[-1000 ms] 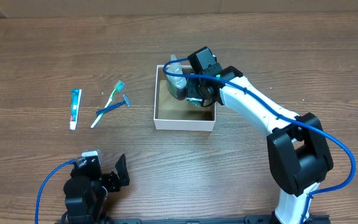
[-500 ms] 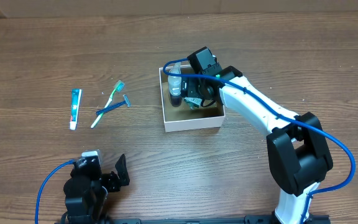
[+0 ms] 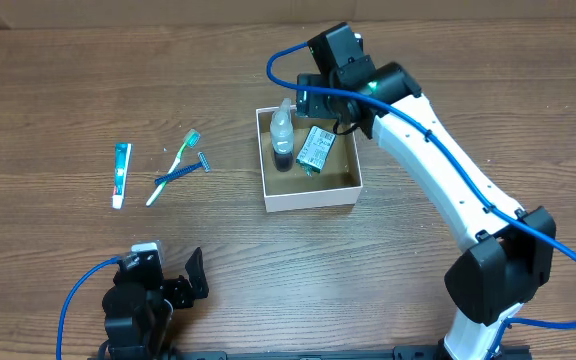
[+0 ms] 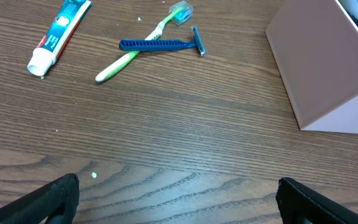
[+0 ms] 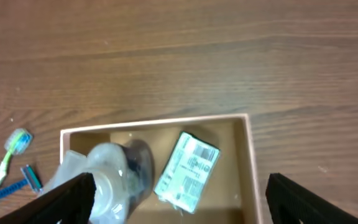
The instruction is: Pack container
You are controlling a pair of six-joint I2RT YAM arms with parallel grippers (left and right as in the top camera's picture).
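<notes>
The container (image 3: 313,195) is a square white box with a brown floor at mid-table. Inside it a clear bottle (image 3: 283,135) with dark liquid stands at the left, and a small white-and-green carton (image 3: 317,148) lies beside it. My right gripper (image 3: 330,108) hovers open above the box's far side with nothing between its fingers. In the right wrist view the bottle (image 5: 114,177) and the carton (image 5: 187,167) lie below the open gripper (image 5: 182,205). My left gripper (image 3: 175,285) rests open at the near left edge, far from the box.
On the wood to the left lie a toothpaste tube (image 3: 120,173), a green toothbrush (image 3: 173,165) and a blue razor (image 3: 180,174) crossing it. The left wrist view shows the tube (image 4: 58,34), the toothbrush (image 4: 142,46), the razor (image 4: 160,45) and the box's wall (image 4: 322,68).
The right gripper opened, left the carton in the box and lifted away toward the far side. The box shifted slightly to the right. The left arm has not moved.
</notes>
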